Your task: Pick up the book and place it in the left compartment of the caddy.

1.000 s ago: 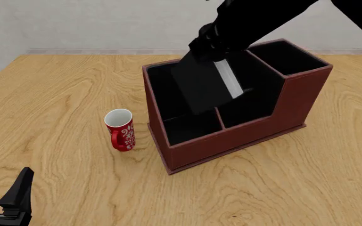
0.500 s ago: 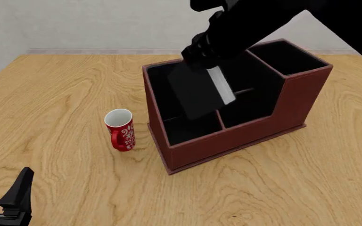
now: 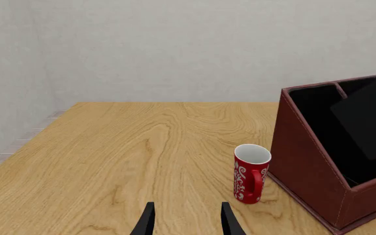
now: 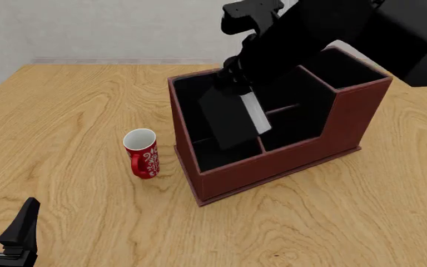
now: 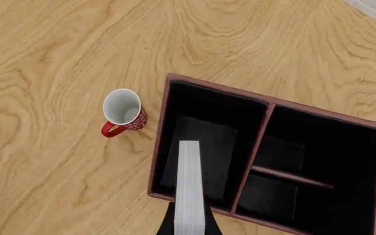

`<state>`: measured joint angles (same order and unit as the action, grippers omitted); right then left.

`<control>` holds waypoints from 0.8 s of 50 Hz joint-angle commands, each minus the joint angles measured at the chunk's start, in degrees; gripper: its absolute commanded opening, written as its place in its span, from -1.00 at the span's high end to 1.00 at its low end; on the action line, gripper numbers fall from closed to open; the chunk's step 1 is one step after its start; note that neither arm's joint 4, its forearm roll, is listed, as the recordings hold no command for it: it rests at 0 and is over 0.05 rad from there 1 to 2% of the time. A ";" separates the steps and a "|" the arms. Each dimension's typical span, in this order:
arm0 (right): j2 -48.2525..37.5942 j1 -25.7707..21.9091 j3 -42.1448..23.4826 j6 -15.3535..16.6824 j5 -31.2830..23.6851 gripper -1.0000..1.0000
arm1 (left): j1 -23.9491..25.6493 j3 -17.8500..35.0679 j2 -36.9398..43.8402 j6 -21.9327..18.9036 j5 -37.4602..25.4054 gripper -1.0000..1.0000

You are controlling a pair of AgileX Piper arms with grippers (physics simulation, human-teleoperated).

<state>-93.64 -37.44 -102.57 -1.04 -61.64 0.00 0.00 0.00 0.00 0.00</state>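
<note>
The black book (image 4: pixel 231 118) hangs tilted over the dark red caddy (image 4: pixel 288 161), and my right gripper (image 4: pixel 236 82) is shut on its upper end. Its white page edges (image 5: pixel 189 188) point down over the left compartment (image 5: pixel 204 115), the long black-lined section at the mug's end. In the left wrist view the book (image 3: pixel 371 117) hovers above the caddy's (image 3: pixel 305 156) open top. My left gripper (image 3: pixel 186 223) rests low near the table's front left corner, open and holding nothing; it also shows in the front view as the left gripper (image 4: pixel 9 239).
A red mug (image 4: pixel 142 153) with a white pattern stands upright on the table just left of the caddy, a small gap apart. The caddy's split middle sections (image 4: pixel 288 119) and raised end section (image 4: pixel 339 67) lie to the right of the book.
The right arm has carried the book lower and slightly leftward, over the left compartment. The left gripper and the mug have not moved.
</note>
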 commanded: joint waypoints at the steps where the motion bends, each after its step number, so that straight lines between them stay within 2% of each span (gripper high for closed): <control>1: 0.06 0.04 2.89 -1.83 3.16 1.00 | 0.00 0.00 0.00 0.00 0.00 -1.00; 19: -0.55 -0.21 6.35 -2.94 6.96 1.00 | 0.00 0.00 0.00 0.00 0.00 -1.00; 40: -2.44 1.30 6.48 -2.77 8.79 1.00 | 0.00 0.00 0.00 0.00 0.00 -1.00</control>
<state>-95.61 -36.94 -95.83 -2.83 -53.88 0.00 0.00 0.00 0.00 0.00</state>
